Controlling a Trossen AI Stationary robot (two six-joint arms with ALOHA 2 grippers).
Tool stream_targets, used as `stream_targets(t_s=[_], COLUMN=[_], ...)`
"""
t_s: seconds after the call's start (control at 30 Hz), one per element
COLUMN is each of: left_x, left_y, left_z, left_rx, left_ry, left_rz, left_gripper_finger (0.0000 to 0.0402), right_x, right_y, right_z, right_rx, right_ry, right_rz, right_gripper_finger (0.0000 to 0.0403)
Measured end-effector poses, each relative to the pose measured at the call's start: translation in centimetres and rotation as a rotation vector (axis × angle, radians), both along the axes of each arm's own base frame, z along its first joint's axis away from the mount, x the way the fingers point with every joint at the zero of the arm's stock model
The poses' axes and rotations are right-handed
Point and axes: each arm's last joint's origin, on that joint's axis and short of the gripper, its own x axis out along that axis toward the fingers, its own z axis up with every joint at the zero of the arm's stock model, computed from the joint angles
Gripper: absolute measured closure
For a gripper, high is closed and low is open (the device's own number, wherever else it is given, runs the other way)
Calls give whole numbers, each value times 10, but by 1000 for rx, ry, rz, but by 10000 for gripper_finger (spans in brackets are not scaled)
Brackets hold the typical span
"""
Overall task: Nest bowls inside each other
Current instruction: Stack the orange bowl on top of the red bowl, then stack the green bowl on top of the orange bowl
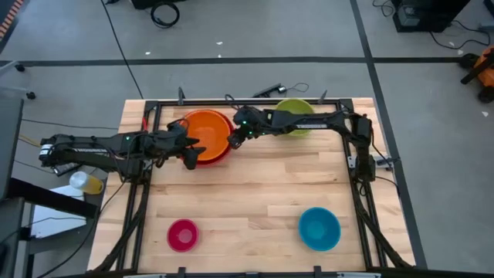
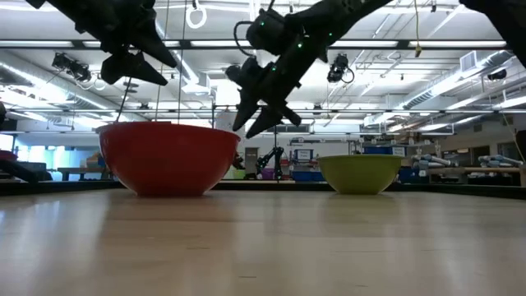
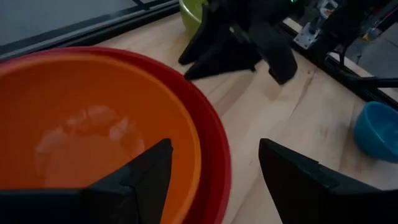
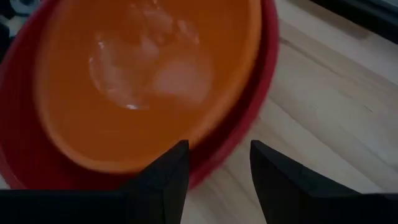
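The orange bowl [image 1: 207, 133] sits inside the red bowl [image 1: 214, 160] at the table's far side, left of the middle. A green bowl [image 1: 302, 128] stands at the far right, partly under my right arm. A blue bowl [image 1: 319, 228] is at the near right and a pink bowl [image 1: 183, 234] at the near left. My left gripper [image 1: 193, 154] hangs open over the red bowl's near rim, one finger over the orange bowl [image 3: 93, 137], one outside. My right gripper [image 1: 234, 141] is open above the bowls' right rim [image 4: 249, 118], clear of it in the low view [image 2: 246, 123].
A black frame [image 1: 154, 116] borders the tabletop along its far edge and both sides. The middle of the wooden table [image 1: 255, 193] between the bowls is bare. A yellow-and-white object [image 1: 85, 182] lies off the table's left edge.
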Motion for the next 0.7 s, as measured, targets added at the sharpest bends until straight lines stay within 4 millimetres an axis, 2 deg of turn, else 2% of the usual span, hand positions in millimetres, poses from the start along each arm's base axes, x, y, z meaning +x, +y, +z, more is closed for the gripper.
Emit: stream_targets(t_s=[0.2,0.33,0.53,0.7], left_x=[-6,-15,-22,-23], left_y=[0,0,0,0], left_z=[-3,-7,-8,-7], left_rx=[-17,-59,-81,-95], left_ry=[46,94,112,102], left_rz=[10,45,63,72], left_gripper_finger=[159,159,159,159], right_x=[-19,-42,-72,-86], right_y=[2,-7,-32,-40], right_z=[22,36,21,13], right_rx=[-28,-16,12,-11], right_ry=[61,149,432,596], right_rz=[-21,-38,-61,-37], right_gripper_finger=[229,229,229,229])
